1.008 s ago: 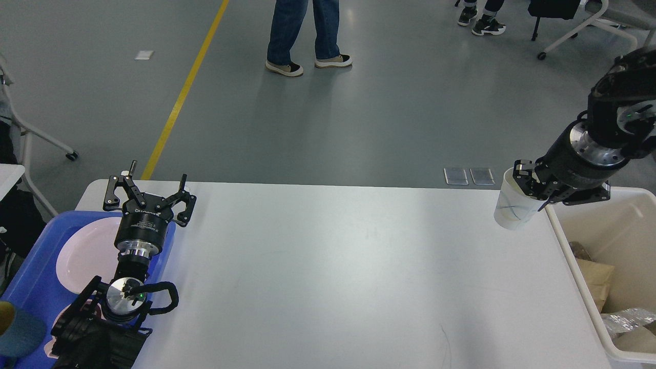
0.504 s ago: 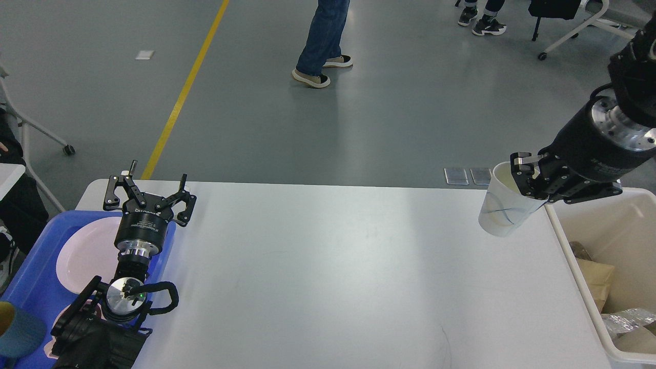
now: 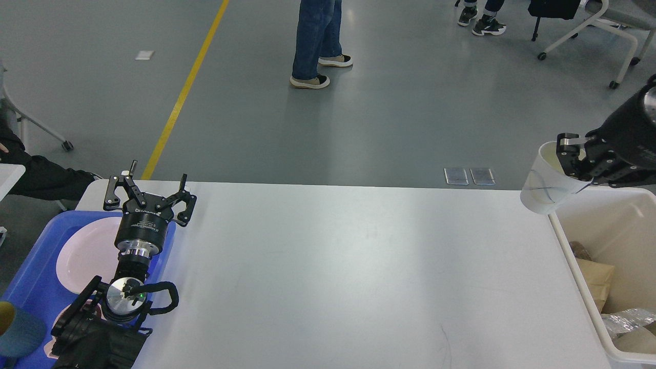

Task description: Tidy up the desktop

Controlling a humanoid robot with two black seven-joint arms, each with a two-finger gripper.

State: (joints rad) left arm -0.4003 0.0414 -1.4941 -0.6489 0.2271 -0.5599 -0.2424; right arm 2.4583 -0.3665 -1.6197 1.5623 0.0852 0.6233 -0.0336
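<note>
The white desktop (image 3: 338, 266) fills the middle of the head view. My right gripper (image 3: 569, 154) is shut on the rim of a white paper cup (image 3: 546, 187) with a thin blue line on it. It holds the cup in the air over the desktop's far right corner, beside the cream-white bin (image 3: 579, 271). My left gripper (image 3: 148, 192) is open and empty, above the far edge of the blue tray (image 3: 31, 287) at the desktop's left end.
The bin holds brown paper (image 3: 597, 284) and crumpled clear plastic (image 3: 628, 320). The tray holds a white plate (image 3: 84, 251), and a dark blue cup (image 3: 18, 333) sits at its near left. A person (image 3: 315, 41) stands on the floor beyond the desktop.
My right gripper has lifted the cup up and moved it right toward the bin. The person beyond the desktop has stepped. My left arm has not moved.
</note>
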